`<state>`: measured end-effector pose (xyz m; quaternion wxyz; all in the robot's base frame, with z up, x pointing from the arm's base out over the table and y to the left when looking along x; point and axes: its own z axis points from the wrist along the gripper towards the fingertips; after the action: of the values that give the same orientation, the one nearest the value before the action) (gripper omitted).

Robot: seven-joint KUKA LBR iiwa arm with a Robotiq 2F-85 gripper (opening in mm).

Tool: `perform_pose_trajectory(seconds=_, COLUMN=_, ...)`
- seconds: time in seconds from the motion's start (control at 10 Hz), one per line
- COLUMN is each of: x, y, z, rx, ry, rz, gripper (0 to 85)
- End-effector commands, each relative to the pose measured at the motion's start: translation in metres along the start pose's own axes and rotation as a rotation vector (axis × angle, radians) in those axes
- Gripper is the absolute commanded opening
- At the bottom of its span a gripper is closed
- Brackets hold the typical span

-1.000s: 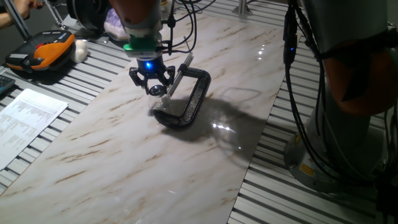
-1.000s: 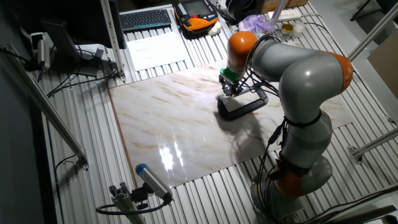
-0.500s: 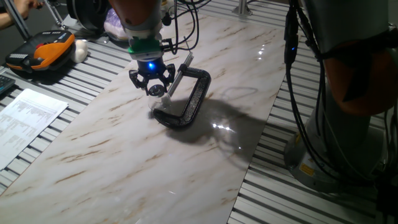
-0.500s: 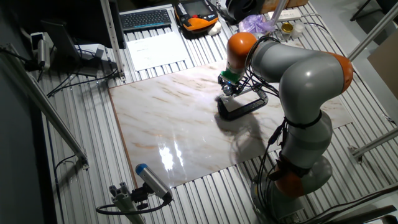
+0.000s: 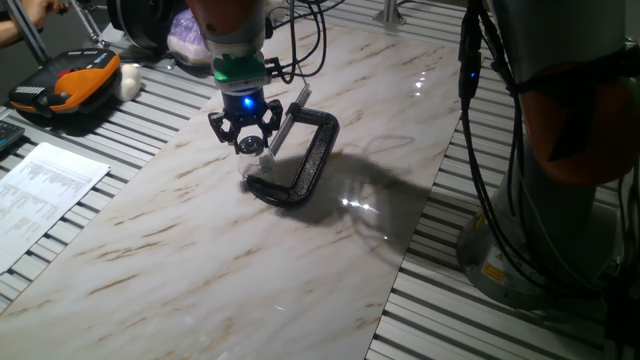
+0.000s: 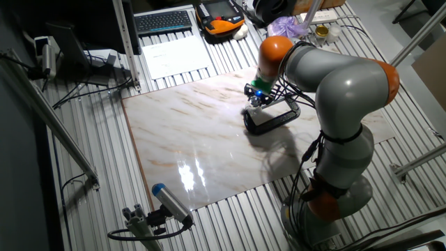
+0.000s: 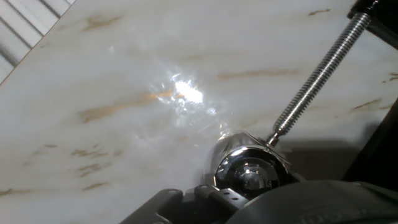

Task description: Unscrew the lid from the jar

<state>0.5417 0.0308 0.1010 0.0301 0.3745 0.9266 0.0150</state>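
Observation:
The tiny clear glass jar stands on the marble slab, pinched in the black C-clamp. My gripper hangs straight above it, fingers closed around the small silvery lid at the jar's top. In the hand view the shiny round lid sits close under the hand, with glints of the glass jar around it, and the clamp's threaded screw points at it. I cannot tell whether the lid is still on the jar. In the other fixed view my gripper is over the clamp.
An orange and black device and a printed sheet lie to the left of the slab. A purple bag is behind the arm. A keyboard lies at the far side. The arm's base stands beside the slab.
The hand has turned a little about its axis. The clamp and jar have stayed put.

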Motion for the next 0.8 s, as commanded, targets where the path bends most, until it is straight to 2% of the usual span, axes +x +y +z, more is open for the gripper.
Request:
perform_pose_trajectory(seconds=0.0, x=0.000, y=0.000, z=0.000, rx=-0.004, ry=0.003, rz=-0.007, gripper=0.0)
perform_pose_trajectory(seconds=0.5, x=0.000, y=0.002, z=-0.011, rx=0.014, ry=-0.001, rz=-0.023, gripper=0.0)
perform_pose_trajectory(seconds=0.7, x=-0.001, y=0.005, z=-0.019, rx=0.007, ry=0.013, rz=-0.013, gripper=0.0)
